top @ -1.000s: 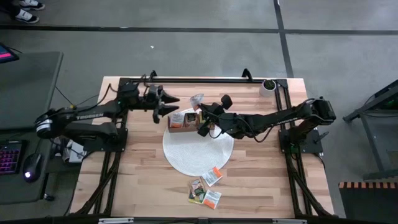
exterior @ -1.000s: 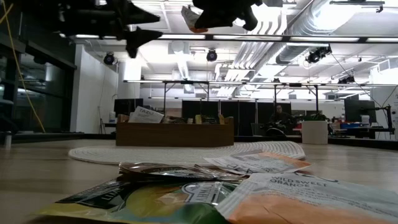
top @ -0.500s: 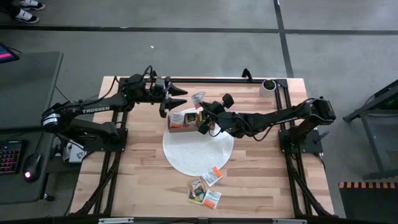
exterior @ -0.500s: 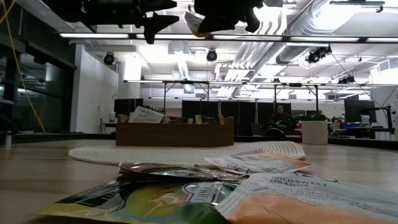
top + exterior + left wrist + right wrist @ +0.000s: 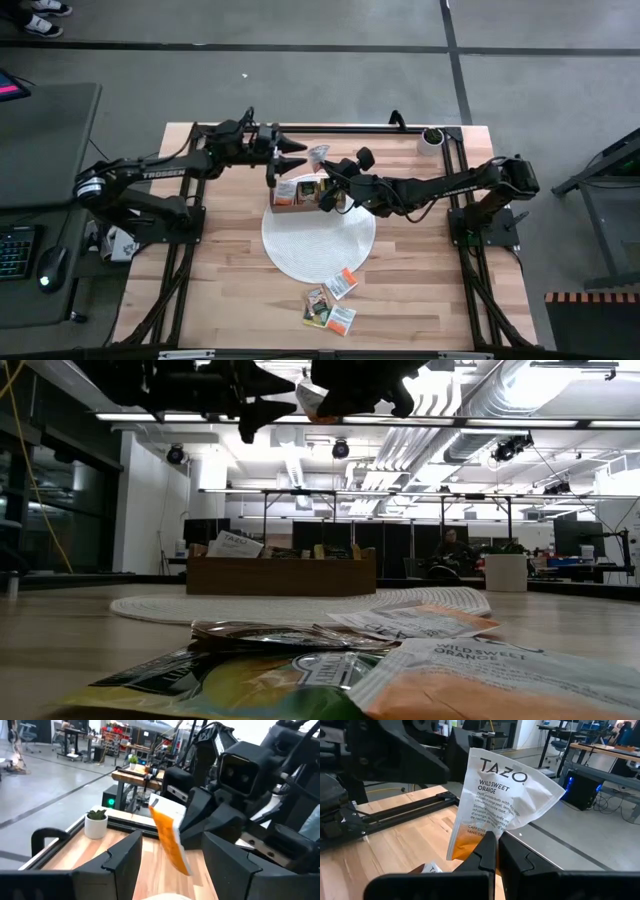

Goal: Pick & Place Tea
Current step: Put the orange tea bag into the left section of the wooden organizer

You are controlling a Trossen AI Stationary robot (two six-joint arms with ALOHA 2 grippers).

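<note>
Glossy paper tea packet (image 5: pixel 502 795); matt wooden table (image 5: pixel 230 290).

Overhead, table-level, two wrists; share packet (image 5: pixel 318 156), probably.

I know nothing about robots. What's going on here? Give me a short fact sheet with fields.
Held item: orange tea packet, raised above the table
Holder: right gripper, jaws shut on the packet's lower edge
Other arm: left gripper, jaws open, right beside the held packet
Container: wooden box at the far edge of the white round mat, some packets inside
Waiting: loose tea packets near the table's front edge
</note>
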